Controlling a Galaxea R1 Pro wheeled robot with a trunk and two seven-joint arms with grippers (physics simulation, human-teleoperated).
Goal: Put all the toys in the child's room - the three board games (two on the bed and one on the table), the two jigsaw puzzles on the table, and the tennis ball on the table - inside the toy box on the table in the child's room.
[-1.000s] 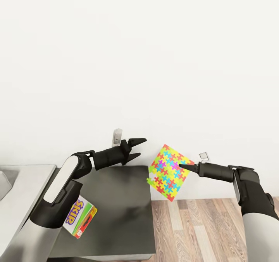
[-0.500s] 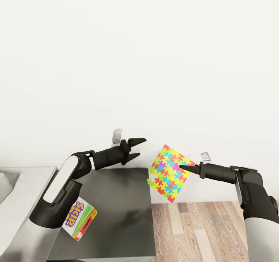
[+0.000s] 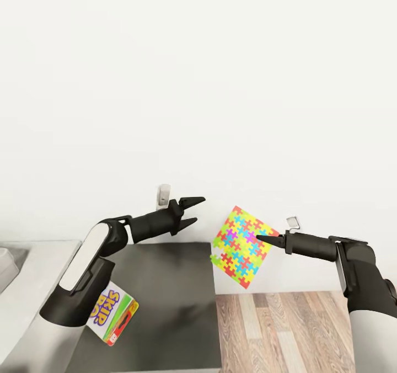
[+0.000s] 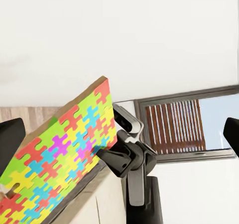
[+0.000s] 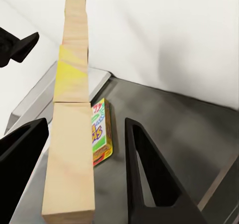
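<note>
My right gripper is shut on the edge of a multicoloured jigsaw puzzle, held tilted in the air past the table's right end. The right wrist view shows that puzzle edge-on between my fingers. My left gripper hangs open and empty above the dark-grey table section, facing the puzzle. The Skip-Bo board game lies on that section, partly behind my left forearm, and appears as the same box from the right wrist.
The light-grey table top runs off to the left, with a grey corner of something at the picture's edge. Wooden floor lies right of the table. A white wall stands close behind, carrying small fittings.
The whole picture has shifted a little, so the camera has moved. Both arms keep nearly the same pose, and the puzzle stays in my right gripper.
</note>
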